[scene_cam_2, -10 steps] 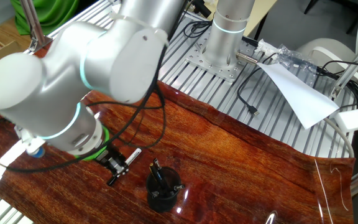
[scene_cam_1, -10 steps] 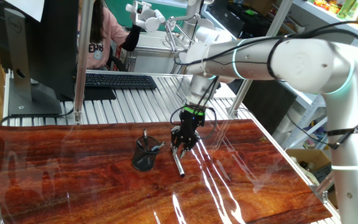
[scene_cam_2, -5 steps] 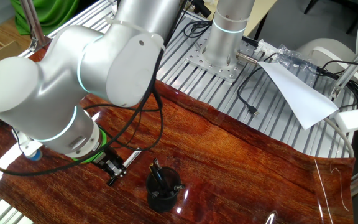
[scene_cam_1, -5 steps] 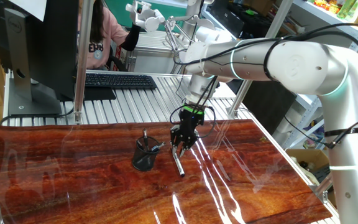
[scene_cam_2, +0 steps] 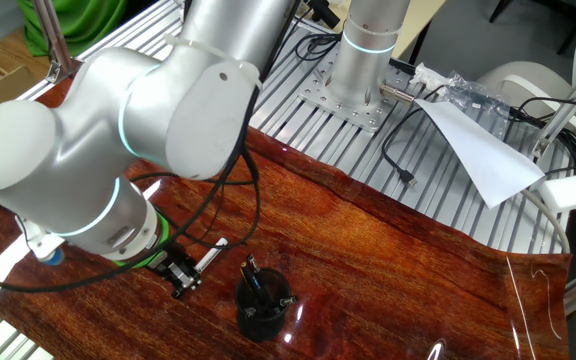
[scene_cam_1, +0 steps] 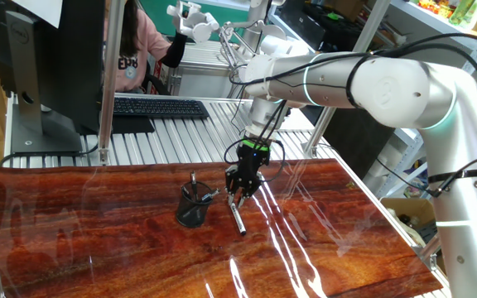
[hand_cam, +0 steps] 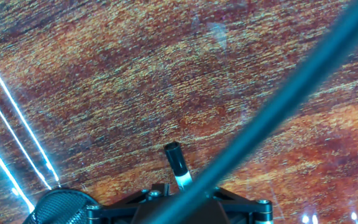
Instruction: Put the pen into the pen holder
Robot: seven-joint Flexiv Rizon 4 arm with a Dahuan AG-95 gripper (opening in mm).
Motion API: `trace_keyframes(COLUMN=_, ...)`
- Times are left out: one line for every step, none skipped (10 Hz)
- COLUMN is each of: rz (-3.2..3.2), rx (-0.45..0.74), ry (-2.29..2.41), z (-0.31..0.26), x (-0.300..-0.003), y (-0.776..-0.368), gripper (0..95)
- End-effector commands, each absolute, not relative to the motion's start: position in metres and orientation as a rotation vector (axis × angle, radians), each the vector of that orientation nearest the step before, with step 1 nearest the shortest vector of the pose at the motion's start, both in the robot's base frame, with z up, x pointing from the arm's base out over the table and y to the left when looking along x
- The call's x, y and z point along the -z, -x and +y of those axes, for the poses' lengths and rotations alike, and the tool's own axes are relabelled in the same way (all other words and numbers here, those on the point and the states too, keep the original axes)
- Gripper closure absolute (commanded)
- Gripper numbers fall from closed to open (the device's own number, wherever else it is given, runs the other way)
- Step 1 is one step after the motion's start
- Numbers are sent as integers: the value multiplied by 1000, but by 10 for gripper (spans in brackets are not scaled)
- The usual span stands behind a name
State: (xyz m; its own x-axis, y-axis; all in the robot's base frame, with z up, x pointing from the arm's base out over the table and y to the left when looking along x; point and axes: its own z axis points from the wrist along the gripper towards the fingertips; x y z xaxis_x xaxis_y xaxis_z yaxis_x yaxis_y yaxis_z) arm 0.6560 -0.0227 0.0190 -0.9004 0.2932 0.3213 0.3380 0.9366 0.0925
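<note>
One pen [scene_cam_1: 238, 218] with a part black, part silvery-white barrel was at the middle of the reddish wood desk [scene_cam_1: 98, 240], just to the right of the pen holder [scene_cam_1: 193, 207] as the first fixed view showed it. Its upper end lay beneath the pincer [scene_cam_1: 240, 194], whose two fingers were drawn close together but not gripping it; whether the pen's tip touched the wood could not be told. In the hand view the pen [hand_cam: 176, 164] stuck out from beneath the fingers, black at the tip with a pale band behind it.

There was one pen holder, a small black mesh cup standing upright on the desk, well apart from the desk edges. At least two shorter dark pens [scene_cam_2: 256, 283] stood inside it, leaning against the rim; the exact count was hard to make out. In the other fixed view the pen holder [scene_cam_2: 265, 310] sat just right of the pincer [scene_cam_2: 183, 278], the two near but not touching.

Behind the pen holder, beyond the desk, one black keyboard [scene_cam_1: 160, 107] and one monitor [scene_cam_1: 48, 58] rested on a slatted metal surface, and one person in a pink top [scene_cam_1: 131, 50] sat farther back.
</note>
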Motion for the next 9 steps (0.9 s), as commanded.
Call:
trace_keyframes(rz=-2786, rx=210, ry=465, z=-21, x=-20, y=-656, gripper=760)
trace_keyframes(rz=-2784, rx=209, ry=469, z=-18, x=-20, y=-655, gripper=760)
trace_keyframes(rz=-2785, rx=204, ry=479, z=-16, x=-21, y=-655, gripper=760)
trace_keyframes(rz=-2785, rx=199, ry=482, z=-15, x=-21, y=-655, gripper=760)
trace_keyframes(rz=-2784, rx=197, ry=489, z=-15, x=-21, y=-655, gripper=760)
trace_keyframes(rz=-2784, rx=194, ry=493, z=-15, x=-21, y=-655, gripper=760)
trace_keyframes(rz=-2783, rx=192, ry=497, z=-15, x=-21, y=-655, gripper=760)
trace_keyframes(rz=-2785, rx=190, ry=494, z=-15, x=-21, y=-655, gripper=760)
trace_keyframes(rz=-2787, rx=185, ry=491, z=-15, x=-21, y=-655, gripper=760)
